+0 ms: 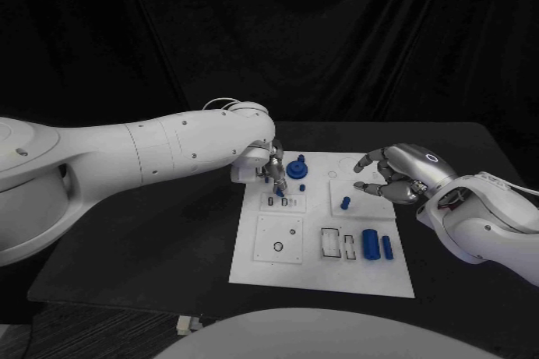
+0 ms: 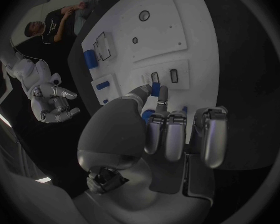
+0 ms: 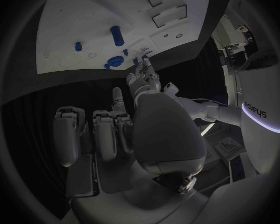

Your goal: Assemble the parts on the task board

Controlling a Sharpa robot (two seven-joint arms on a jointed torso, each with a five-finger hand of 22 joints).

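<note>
Silver left hand (image 2: 159, 129) pinching small blue part (image 2: 155, 89)

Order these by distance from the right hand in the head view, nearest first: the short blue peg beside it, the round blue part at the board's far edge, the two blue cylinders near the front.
From the right hand:
1. Short blue peg, just beside the hand, mid-board.
2. Blue cylinders, toward the board's front, right side.
3. Round blue part, far edge, by the left hand.

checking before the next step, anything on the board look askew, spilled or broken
Nothing stands out. The task board lies flat on the table, and the blue parts sit on it in order. The left hand pinches a small blue piece above the two small slots.
</note>
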